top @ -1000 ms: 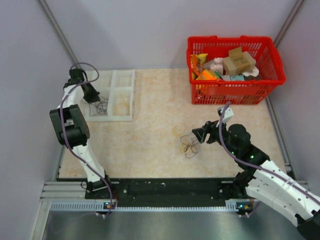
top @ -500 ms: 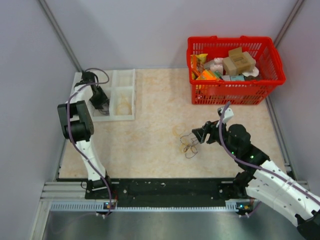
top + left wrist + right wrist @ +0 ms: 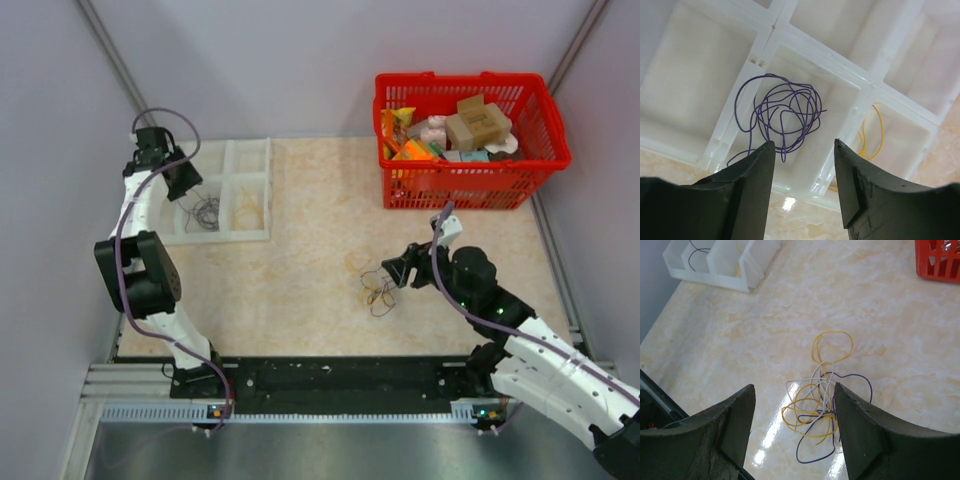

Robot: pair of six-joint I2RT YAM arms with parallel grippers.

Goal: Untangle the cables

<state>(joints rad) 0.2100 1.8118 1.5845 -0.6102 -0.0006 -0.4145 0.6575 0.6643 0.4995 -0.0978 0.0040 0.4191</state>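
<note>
Cables [image 3: 817,402] look featherlight, limp, snaggy; I'd pinch the free yellow loop [image 3: 833,332]; right gripper [image 3: 792,387] wide and empty, left gripper [image 3: 803,142] parted, empty.

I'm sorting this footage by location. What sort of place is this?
Probably a robot lab cell. A left arm and right arm are bolted at the edge of a table, plain walls box it in, and a divided tray and red basket serve as props.

Surface [image 3: 300,220]: pale, marbled, as we see it.
Far left: white divided tray [image 3: 268,190].
Far right: red basket [image 3: 460,185].
Right of centre: cables [image 3: 378,288], tangled.
</note>
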